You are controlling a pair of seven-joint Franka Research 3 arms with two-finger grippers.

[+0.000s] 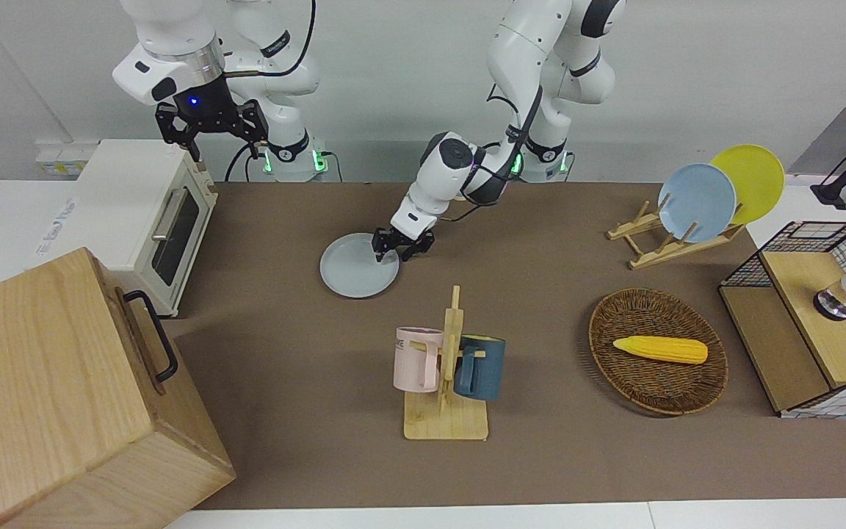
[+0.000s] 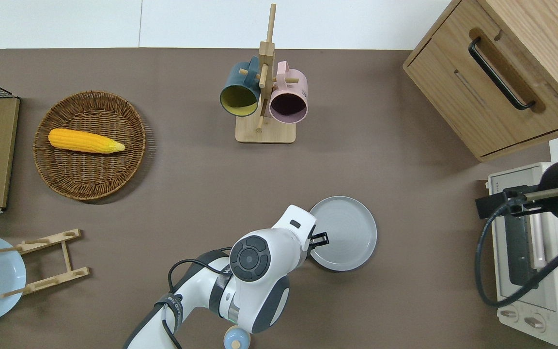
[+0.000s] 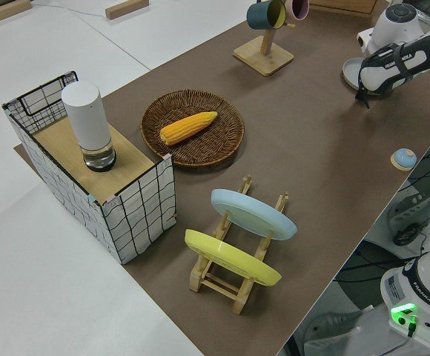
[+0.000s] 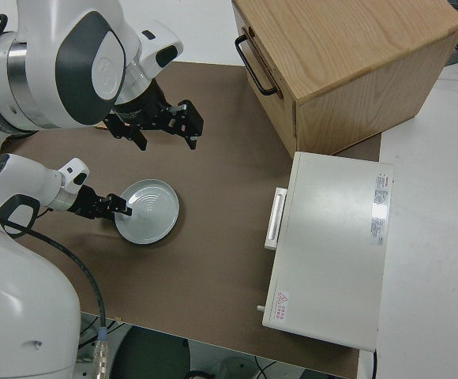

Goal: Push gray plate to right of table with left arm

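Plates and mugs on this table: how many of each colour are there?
Gray plate: 1
Sky-blue plate: 1
Yellow plate: 1
Pink mug: 1
Dark blue mug: 1
Total: 5

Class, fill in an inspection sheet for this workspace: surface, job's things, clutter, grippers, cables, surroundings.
Surface: table, brown cover, white edges.
Job's things: gray plate flat on the cover, between the left arm and the toaster oven.
Clutter: mug rack, corn in wicker basket, plate rack, wooden cabinet, wire crate.
Grippers: left gripper open, at the plate's rim; right arm parked, right gripper open.
Cables: black cabling on both arms.
Surroundings: pale wall behind the table.
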